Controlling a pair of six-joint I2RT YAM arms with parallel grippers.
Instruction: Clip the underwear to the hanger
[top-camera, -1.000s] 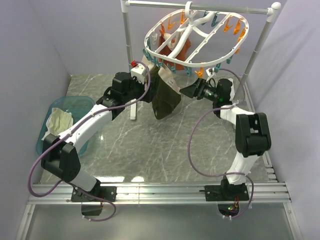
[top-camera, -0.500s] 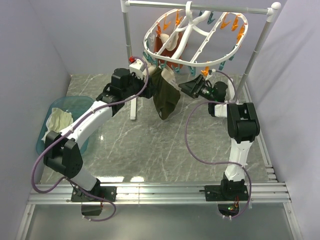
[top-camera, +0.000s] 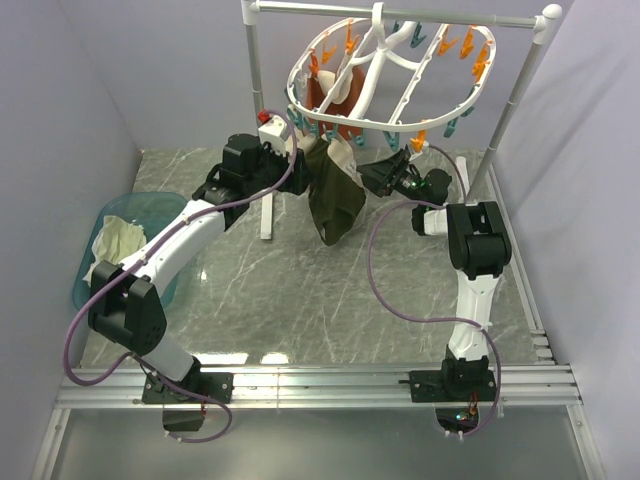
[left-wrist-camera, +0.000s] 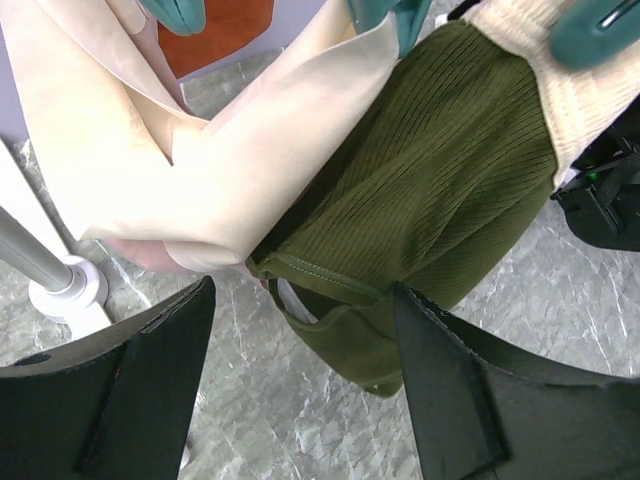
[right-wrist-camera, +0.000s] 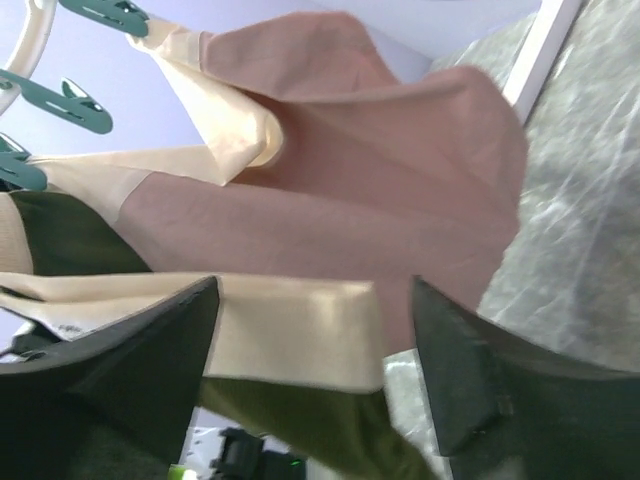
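A grey marbled table (top-camera: 300, 290) between lavender walls was seen from above, with the hanger (top-camera: 400, 126) hung tilted from a white pole stand (top-camera: 400, 12) at the far side. The underwear (top-camera: 335, 200) dangled below the hanger's near left rim, clear of the table, presumably so that its waistband could be met by the pegs. The left pincer (top-camera: 300, 150) was held just left of it and the right pincer (top-camera: 372, 178) just right, each with its fingers apart and nothing clamped. In the left wrist view a teal peg (left-wrist-camera: 600, 30) was shown against the pale ribbed waistband; whether it gripped could not be told. In the right wrist view a pinkish-beige garment (right-wrist-camera: 350, 190) was revealed hanging close beside the underwear.
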